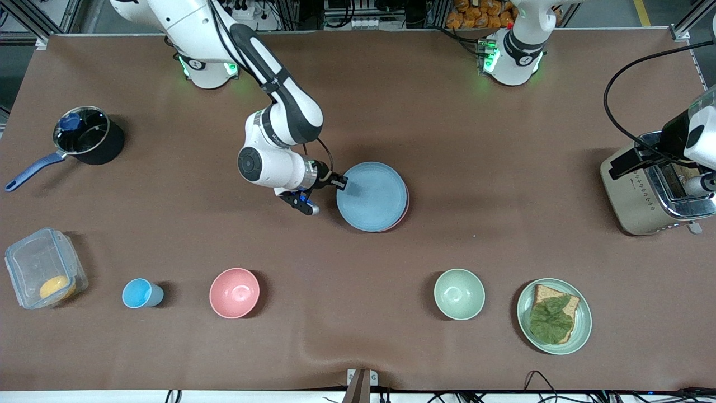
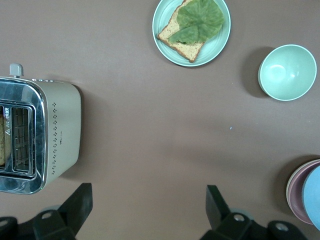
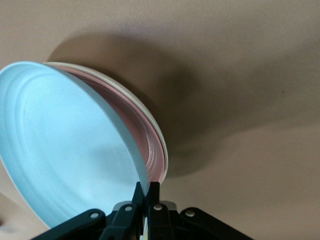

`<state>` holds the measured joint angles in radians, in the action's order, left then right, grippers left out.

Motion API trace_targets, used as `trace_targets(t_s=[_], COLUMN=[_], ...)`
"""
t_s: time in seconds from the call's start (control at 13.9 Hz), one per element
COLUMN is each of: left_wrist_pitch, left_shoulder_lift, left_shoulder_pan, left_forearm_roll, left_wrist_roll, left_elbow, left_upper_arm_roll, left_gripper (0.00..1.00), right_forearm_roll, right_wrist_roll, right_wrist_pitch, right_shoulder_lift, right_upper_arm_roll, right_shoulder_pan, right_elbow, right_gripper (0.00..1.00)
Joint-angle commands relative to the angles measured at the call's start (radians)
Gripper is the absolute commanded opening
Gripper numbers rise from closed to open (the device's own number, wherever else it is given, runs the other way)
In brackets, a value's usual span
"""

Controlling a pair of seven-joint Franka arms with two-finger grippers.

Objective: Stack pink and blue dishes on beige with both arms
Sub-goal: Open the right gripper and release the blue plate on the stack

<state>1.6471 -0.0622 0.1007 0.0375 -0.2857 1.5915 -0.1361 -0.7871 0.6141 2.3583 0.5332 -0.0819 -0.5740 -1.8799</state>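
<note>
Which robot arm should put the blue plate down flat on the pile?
The right arm. Its gripper is already shut on the blue plate's rim, holding it tilted over the pink plate and the beige plate. The left gripper waits, open, up by the toaster.

My worktop (image 1: 447, 112) wears a brown cloth; metal frame posts (image 1: 50, 17) and cables (image 1: 632, 129) ring its edges.

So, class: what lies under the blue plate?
The pink plate lies under the blue plate, held by the right claw, and a beige plate rim shows beneath. Most of both is covered.
</note>
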Motion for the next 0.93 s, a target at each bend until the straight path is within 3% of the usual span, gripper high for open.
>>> trace_targets(t_s=[0.0,0.29,0.57,0.86], left_wrist_pitch=[-0.01,-0.026,-0.049,-0.05], left_shoulder_lift=[0.019,0.025,0.036,0.041], left_shoulder_pan=[0.007,0.005,0.001,0.0], left_forearm_roll=[-0.022,-0.022,-0.019,-0.019], left_wrist_roll=[0.026,0.03,0.036,0.045], left_elbow=[0.005,0.002,-0.002,-0.004], left_upper_arm_roll=[0.0,0.0,-0.02,-0.049], left_gripper=[1.0,1.0,1.0,1.0], right_forearm_roll=[-0.021,-0.005,0.228,0.348], right_wrist_roll=[0.006,-0.005,-0.045,-0.287], right_wrist_pitch=[0.019,-0.039,-0.291,-0.471], right_shoulder_lift=[-0.002,-0.074,-0.157,-0.225], right_upper_arm_roll=[0.011,0.05,0.197,0.333], right_shoulder_pan=[-0.026,0.0,0.011,0.042], right_elbow=[-0.004,-0.005,0.016,0.008], right_gripper=[0.99,1.0,1.0,1.0])
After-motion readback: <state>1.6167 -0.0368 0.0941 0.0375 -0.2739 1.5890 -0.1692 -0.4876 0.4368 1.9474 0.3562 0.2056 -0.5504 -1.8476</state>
